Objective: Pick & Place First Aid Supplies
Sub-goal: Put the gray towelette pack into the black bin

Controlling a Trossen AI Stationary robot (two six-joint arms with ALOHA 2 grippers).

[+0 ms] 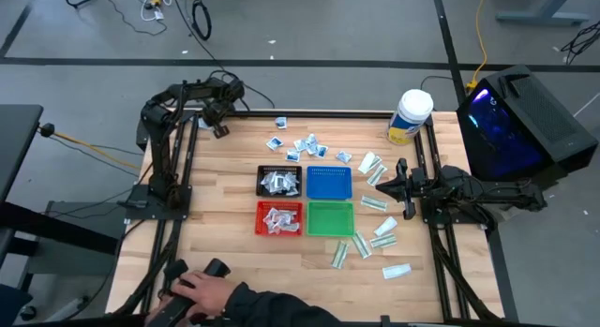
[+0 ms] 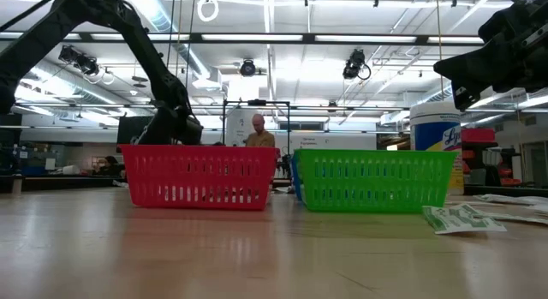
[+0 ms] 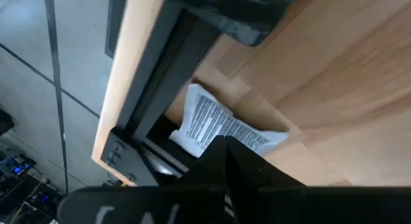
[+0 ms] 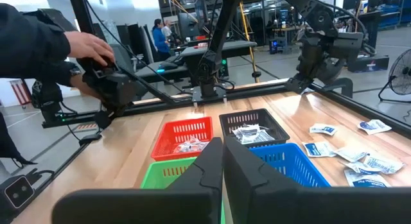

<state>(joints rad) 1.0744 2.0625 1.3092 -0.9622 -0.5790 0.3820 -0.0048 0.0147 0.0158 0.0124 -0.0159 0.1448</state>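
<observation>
Squarish white packets (image 1: 309,145) lie scattered on the far middle of the table. Longer white-and-green packets (image 1: 379,235) lie on its right side. More packets fill the black tray (image 1: 279,181) and the red tray (image 1: 279,218). My left gripper (image 1: 221,130) is at the table's far left corner, shut on one white printed packet (image 3: 225,126). My right gripper (image 1: 397,173) hovers shut above the green packets right of the blue tray (image 1: 329,182), holding nothing. My left gripper has the white printed packet by one edge (image 3: 215,135), pinched between its two shut fingers. The fingers themselves cover the place of contact. The crumpled packet juts out past the fingertips (image 3: 226,153), over the wood by the table's corner frame; whether it is lifted clear I cannot tell.
The green tray (image 1: 330,217) sits beside the red one. A big white jar with a yellow label (image 1: 410,116) stands at the far right. A black box with blue light (image 1: 520,121) is beyond the right edge. A person's hand (image 1: 202,289) rests on a black device at the near edge.
</observation>
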